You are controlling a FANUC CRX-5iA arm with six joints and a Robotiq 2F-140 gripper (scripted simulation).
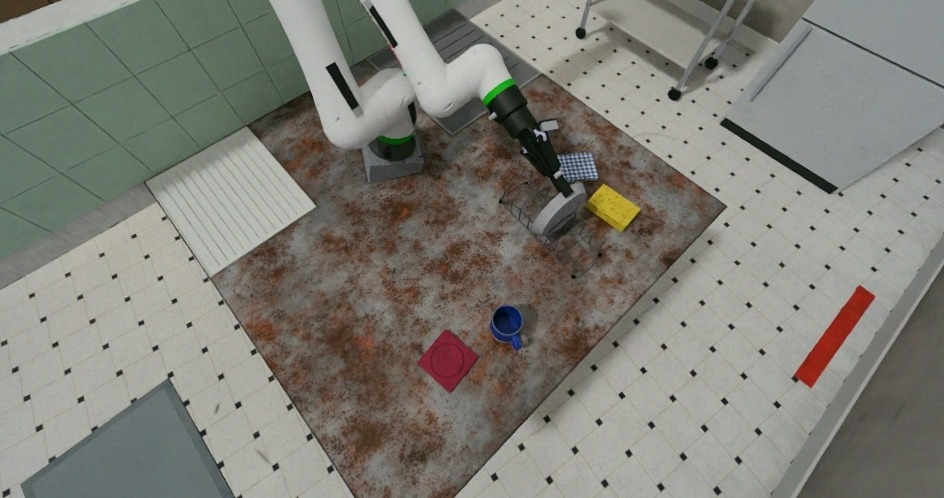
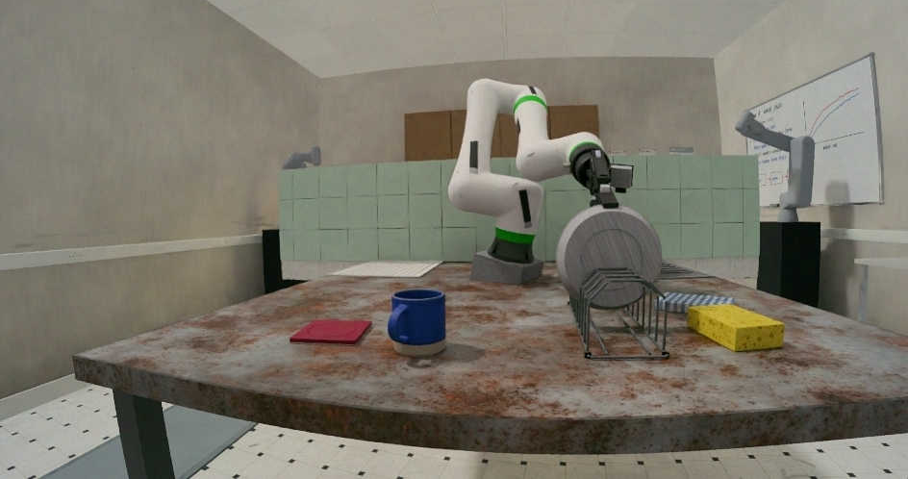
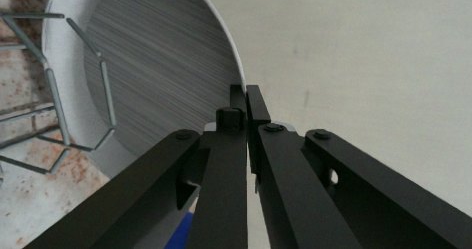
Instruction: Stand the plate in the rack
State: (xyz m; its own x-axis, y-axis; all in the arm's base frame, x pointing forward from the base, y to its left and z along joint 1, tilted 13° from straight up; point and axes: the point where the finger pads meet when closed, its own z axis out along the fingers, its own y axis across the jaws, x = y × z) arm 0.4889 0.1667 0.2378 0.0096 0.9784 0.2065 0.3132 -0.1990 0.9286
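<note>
The grey plate [image 1: 557, 215] [image 2: 607, 237] [image 3: 155, 58] stands upright on edge, crosswise to the dish rack [image 1: 573, 275] [image 2: 626, 357] [image 3: 108, 93]. My gripper [image 1: 567, 193] [image 2: 605, 205] [image 3: 243, 103] is shut on its upper rim. The plate's lower part is down among the rack's wires, near the middle of its length. In the exterior view the lower edge shows above the rack's bottom wires; how far above, and its exact place between the inner long wires, I cannot tell. The rack appears level on the counter [image 1: 396, 263] [image 2: 254, 387]; its far feet are hard to see.
A yellow sponge [image 1: 614, 207] [image 2: 737, 329] and a checked cloth [image 1: 579, 166] [image 2: 695, 300] lie beside the rack. A blue mug [image 1: 507, 322] [image 2: 417, 319] and a red coaster [image 1: 447, 360] [image 2: 330, 332] are farther off. A white ribbed drainboard [image 1: 231, 197] lies at the counter's left edge.
</note>
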